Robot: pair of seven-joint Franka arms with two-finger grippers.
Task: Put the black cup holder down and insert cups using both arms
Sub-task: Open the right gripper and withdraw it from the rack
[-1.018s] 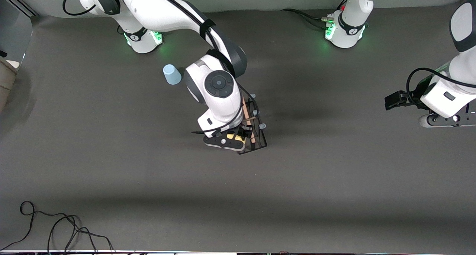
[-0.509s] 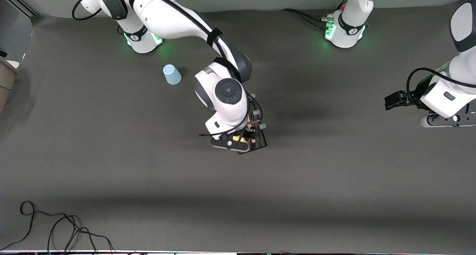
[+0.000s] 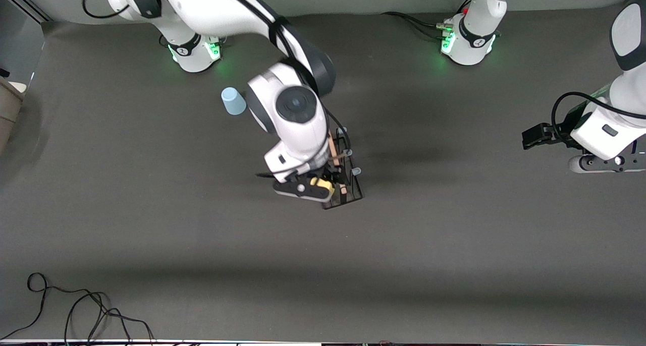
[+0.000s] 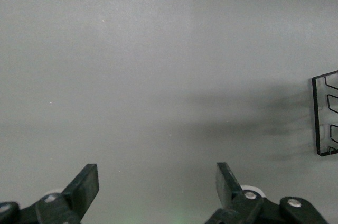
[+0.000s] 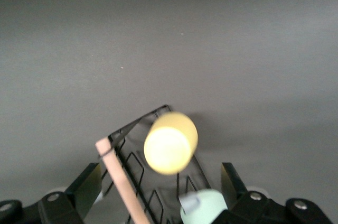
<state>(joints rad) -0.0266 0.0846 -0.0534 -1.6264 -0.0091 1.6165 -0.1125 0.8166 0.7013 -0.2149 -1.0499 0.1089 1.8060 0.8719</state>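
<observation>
Right gripper [image 5: 158, 195]: jaws released, over the black rack [image 3: 347, 184].
Yellow cup [image 5: 170, 142]: on a rack prong, between those jaws.
Green cup [image 5: 207, 205]: beside it on the rack.
Blue cup [image 3: 233, 101]: on the table [image 3: 454, 235].
Left gripper [image 4: 157, 191]: jaws released, waiting.

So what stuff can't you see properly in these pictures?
- Green cup: right wrist view, cut off by the picture's edge; hidden under the arm in the front view.
- Yellow cup: blurred there; only a sliver shows in front, beside the right claw.
- Black cup holder: half covered by that arm; in the left wrist view only a corner shows.
</observation>
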